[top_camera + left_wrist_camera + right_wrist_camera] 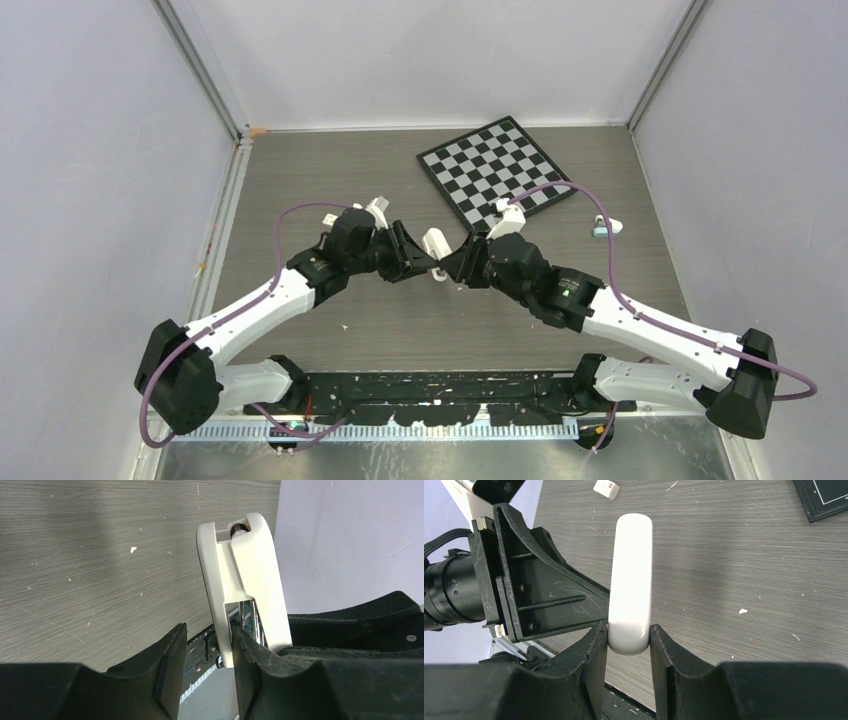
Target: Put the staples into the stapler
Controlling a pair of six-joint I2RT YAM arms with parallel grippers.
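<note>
Grey table [400, 320] under slim white stapler [436, 243], hinged open. Right end effector [629, 630] pinches it from 3 o'clock; left end effector [207, 632] spread at 9 o'clock.

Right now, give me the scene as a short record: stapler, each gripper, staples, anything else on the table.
stapler: white, held up between the two arms; its two halves are spread from the hinge, metal channel showing
right gripper: shut on the stapler
left gripper: jaws apart, one finger against the stapler's side, a gap at the other
staples: not identifiable in any view
table: checkerboard at far right; small white and teal item beside it
</note>
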